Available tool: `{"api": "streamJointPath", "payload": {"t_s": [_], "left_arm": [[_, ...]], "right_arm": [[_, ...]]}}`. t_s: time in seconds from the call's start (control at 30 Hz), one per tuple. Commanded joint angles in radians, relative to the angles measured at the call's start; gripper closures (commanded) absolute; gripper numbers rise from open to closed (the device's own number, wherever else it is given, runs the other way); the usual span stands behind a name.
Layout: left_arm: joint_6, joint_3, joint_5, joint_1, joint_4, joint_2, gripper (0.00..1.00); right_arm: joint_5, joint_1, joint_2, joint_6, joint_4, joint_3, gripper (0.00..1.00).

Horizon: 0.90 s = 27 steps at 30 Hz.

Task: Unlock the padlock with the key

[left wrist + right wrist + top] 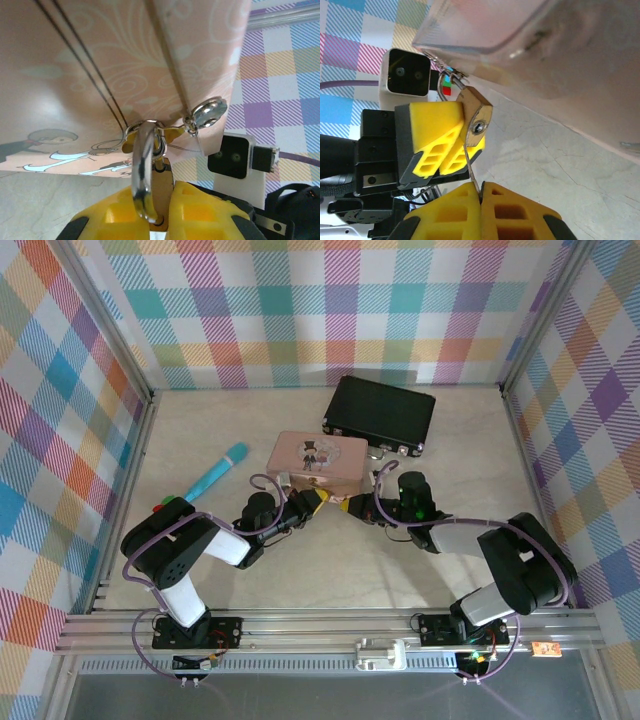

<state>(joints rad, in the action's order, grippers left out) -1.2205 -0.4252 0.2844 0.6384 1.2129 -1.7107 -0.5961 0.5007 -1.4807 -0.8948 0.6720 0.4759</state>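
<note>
Padlock (478,111) first: its small brass body is pinched between the yellow pads of the left gripper (440,137), whose jaws stand nearly closed around it. It is held up off the table (330,575) with the keyhole (479,127) end turned toward the other arm. The key (471,167) is clamped in the right gripper (480,192), whose jaws are pressed fully together on it so that just a thin grey blade sticks out. The blade runs straight from those fingertips up to the padlock's lower edge, and its tip is still off the silver disc. By my reading, picking up both pieces is done, but lining them up is not. What is left is to line up the key, push it home, turn it, and free the shackle (141,172). In the left wrist view the shackle arches out of the body as a silver loop, with no clear sign that it has sprung. The two grippers face each other tip to tip, very near, with the padlock between them. Just behind them lies the pink tin (318,460); farther back on the table sits the black case (380,412), and off to the left the blue stick (220,473).
</note>
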Motion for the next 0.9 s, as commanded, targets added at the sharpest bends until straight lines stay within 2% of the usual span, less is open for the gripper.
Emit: {"api": "streamJointPath", "payload": {"t_s": [0.0,0.87], "left_arm": [[-0.002,-0.037,0.063,-0.007,0.122,0.038,1.00],[0.018,-0.055,0.133,-0.006,0.121,0.021,1.00]], "right_arm": [[-0.021,0.008,-0.012,0.004,0.018,0.027,1.00],[-0.006,0.009,0.001,-0.005,0.020,0.029,1.00]]}}
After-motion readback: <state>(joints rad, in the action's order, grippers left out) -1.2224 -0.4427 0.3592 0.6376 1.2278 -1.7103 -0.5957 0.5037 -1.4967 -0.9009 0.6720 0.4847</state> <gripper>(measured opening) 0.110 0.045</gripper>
